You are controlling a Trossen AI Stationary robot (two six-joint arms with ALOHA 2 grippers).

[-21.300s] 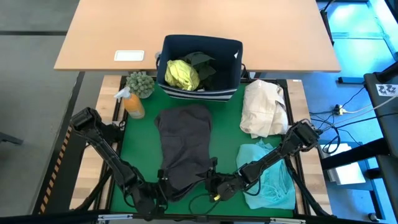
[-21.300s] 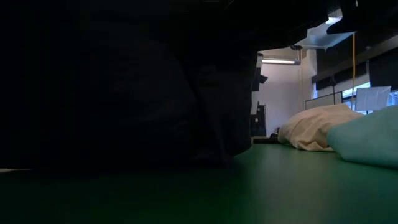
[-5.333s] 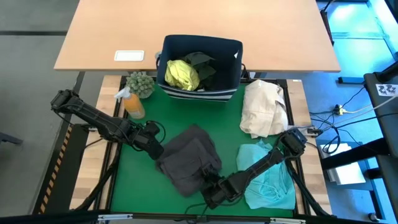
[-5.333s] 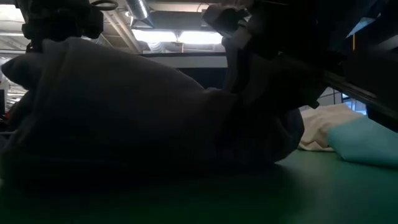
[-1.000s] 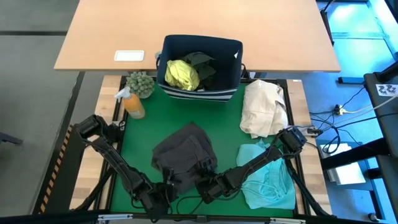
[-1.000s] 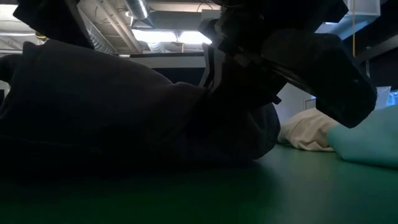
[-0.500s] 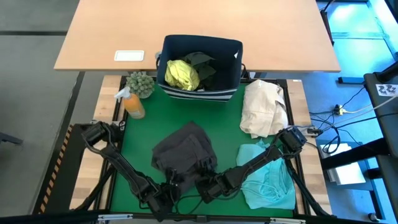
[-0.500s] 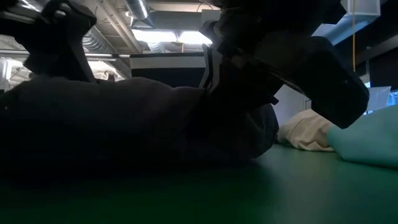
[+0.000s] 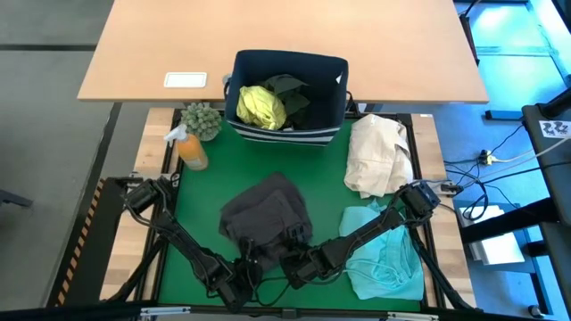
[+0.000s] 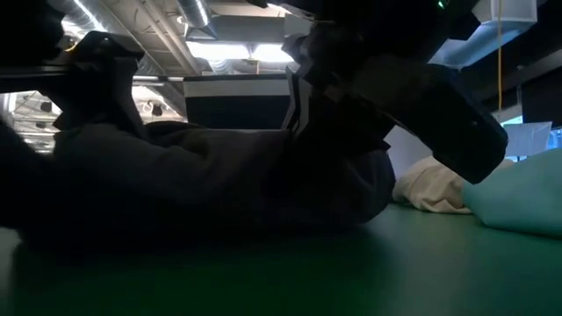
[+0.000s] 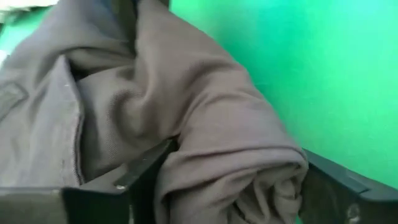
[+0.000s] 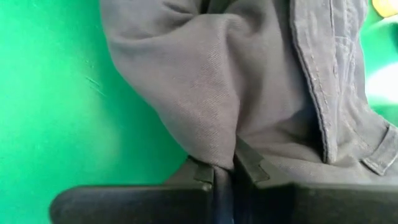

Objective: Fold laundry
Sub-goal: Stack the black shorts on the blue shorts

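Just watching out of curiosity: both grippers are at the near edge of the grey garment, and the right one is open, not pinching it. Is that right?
Not quite. The right gripper is shut on the grey garment, with a fold pinched between its fingers, as the right wrist view shows. Both grippers are indeed at the garment's near edge; the left gripper stands open around a fold.

My two arms are dark, slim, jointed links with black cables looping near the wrists. The left pincer (image 11: 230, 186) has flat matte-black fingers; the right pincer (image 12: 224, 177) has blocky black fingers with stepped tips.
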